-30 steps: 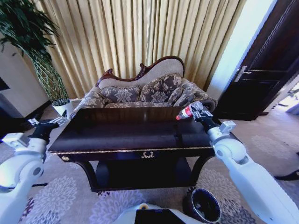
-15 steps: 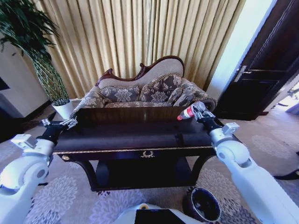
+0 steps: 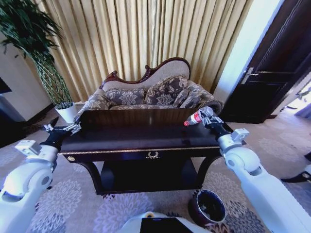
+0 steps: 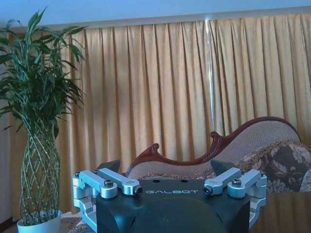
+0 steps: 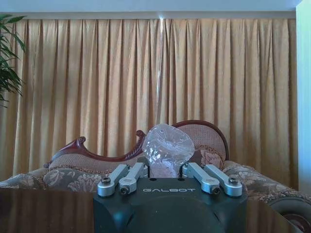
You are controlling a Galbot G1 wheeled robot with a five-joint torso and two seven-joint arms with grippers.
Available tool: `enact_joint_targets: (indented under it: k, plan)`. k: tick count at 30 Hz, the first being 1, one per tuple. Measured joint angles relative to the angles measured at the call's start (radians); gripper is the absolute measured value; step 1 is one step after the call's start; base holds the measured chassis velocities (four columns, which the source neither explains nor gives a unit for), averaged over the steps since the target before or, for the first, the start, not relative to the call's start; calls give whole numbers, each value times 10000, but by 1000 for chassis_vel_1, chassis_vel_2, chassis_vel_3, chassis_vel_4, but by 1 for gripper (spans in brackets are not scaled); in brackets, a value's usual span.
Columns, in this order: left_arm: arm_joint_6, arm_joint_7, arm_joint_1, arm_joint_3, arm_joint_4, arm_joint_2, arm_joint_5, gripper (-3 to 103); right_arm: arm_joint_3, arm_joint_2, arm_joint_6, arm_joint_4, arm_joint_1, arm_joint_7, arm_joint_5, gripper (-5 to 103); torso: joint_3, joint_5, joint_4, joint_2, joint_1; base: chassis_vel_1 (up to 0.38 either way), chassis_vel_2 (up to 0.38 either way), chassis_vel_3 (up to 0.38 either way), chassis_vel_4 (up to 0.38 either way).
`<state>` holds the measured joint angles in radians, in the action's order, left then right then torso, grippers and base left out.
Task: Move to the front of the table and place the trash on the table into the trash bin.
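Bin: trash bin (image 3: 208,209) sits on the floor below the right hand and nearer the robot, by the surface's right front leg. It is a bit higher in the head view than a second ago, and the whole picture shifted with it, so the camera moved, not the bin.
Right hand: right hand (image 3: 208,116) is pinching the bottle (image 3: 194,118) above the right rear part of the surface (image 3: 136,138), red cap pointing toward the left hand. In the right wrist view the fingers (image 5: 127,177) close on the clear bottle body (image 5: 166,148).
Bottle vs hand: in the grip, lifted off the surface, held roughly where it was a second ago.
Left hand: left hand (image 3: 65,129) is spread and holding nothing, and has come in from beyond the surface's left edge to right over that end. Left wrist view shows the fingers (image 4: 119,183) wide apart.
Meaning: judging by this, one item is picked but not binned; the drop needs the right hand to swing back and down to the bin.
Other trash: no box or paper wad visible on the surface.
Far: sofa (image 3: 150,94) and curtains (image 3: 141,39) behind the surface.
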<state>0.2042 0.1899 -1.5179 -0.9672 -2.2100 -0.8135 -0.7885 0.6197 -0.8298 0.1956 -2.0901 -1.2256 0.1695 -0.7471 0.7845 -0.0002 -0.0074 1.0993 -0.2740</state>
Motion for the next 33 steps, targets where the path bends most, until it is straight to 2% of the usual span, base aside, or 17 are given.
enact_joint_targets:
  k: [33]
  plan:
    - [-80, -50, 393, 390, 147, 71, 98, 100, 221, -35, -45, -39, -230, -7, -39, 26, 1, 1, 0, -1, 0, 136, -133, -133, 134]
